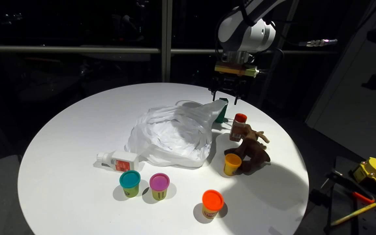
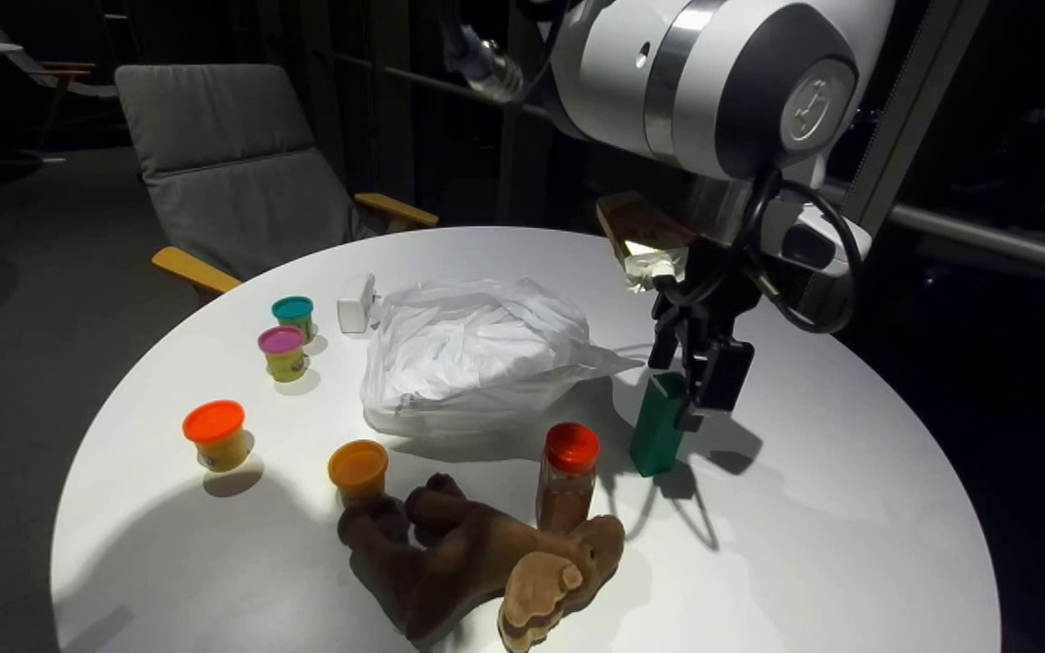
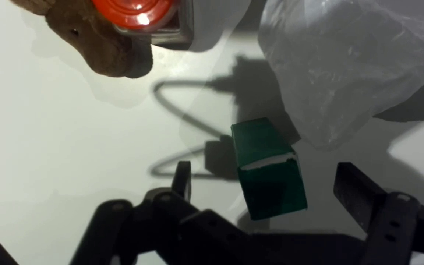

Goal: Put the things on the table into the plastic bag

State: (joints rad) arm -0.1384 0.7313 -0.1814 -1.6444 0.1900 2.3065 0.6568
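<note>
Dark green rectangular box [image 3: 271,180], stood on end, is framed by a wide-spread black hand [image 3: 265,173] in the wrist view, gaps showing on both sides, and nothing is gripped! An upright stance seems suited to a pinch from above, though the hand is still well above the counter. Trouble may be brewing at two o'clock from the box: a corner of the crumpled, translucent white plastic bag [image 3: 352,62] is draped just beside it and could be caught when the hand is closed. Across the round white counter [image 1: 86,120], in an exterior view, the bag is spread centrally, mouth seemingly turned up for filling. Round its dial: box at two, clear red-lidded jar [image 1: 238,129] at three, brown antlered toy animal [image 1: 252,149] crowded just beside it, orange-lidded round tub [image 1: 232,164] at four, red-orange-lidded tub [image 1: 212,203] at five, purple-lidded tub [image 1: 159,186] past six, teal-lidded tub [image 1: 130,183] past seven, white red-labelled bottle [image 1: 119,160] laid flat at eight.
</note>
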